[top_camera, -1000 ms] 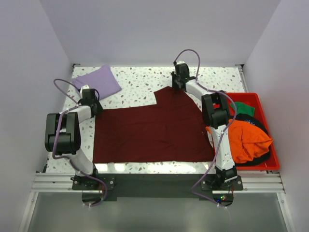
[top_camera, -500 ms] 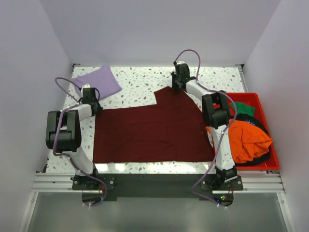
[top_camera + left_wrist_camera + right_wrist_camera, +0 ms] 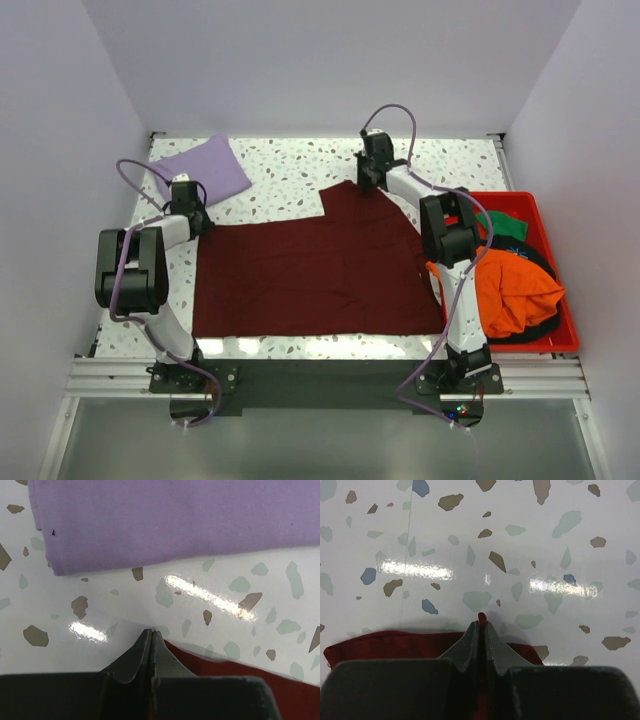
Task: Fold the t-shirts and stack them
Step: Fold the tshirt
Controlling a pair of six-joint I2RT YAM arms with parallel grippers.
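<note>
"Corners are pinched by which arm?"
"By both. The maroon shirt is spread flat on the table, long side left to right. Its far left corner seems gripped by the closed left end effector. Its far edge is gripped by the closed right end effector. Both arms are reached out low, so the cloth lies toward the near side."

The black tee lies mostly hidden under the orange tee
</note>
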